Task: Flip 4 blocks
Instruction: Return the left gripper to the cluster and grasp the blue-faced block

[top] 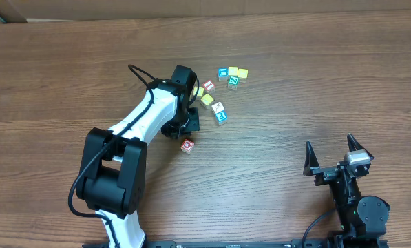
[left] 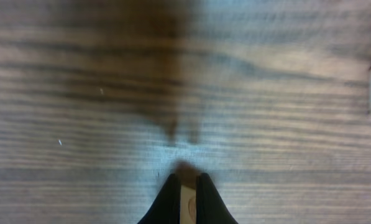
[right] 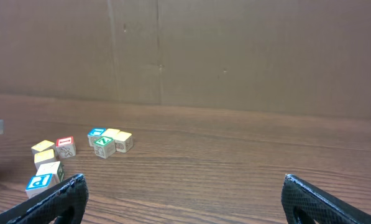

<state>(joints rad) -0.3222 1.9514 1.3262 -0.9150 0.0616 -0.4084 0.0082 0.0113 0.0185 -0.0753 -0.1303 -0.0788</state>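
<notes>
Wooden table (top: 294, 83), left tool (left: 187, 180) pinched shut, red Q block (top: 187, 145) close by (right tool (top: 329, 143) wide)

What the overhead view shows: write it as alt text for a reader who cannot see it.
A white-and-black robot arm reaches across a brown wooden table, its left claw shut beside a lone red-framed wooden cube. More small cubes, blue, green, yellow and red, cluster just beyond; the black right claw sits open at the frame's lower right.

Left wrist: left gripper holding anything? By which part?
Cannot tell: left gripper is shut, and only a pale sliver shows between its fingers.
</notes>
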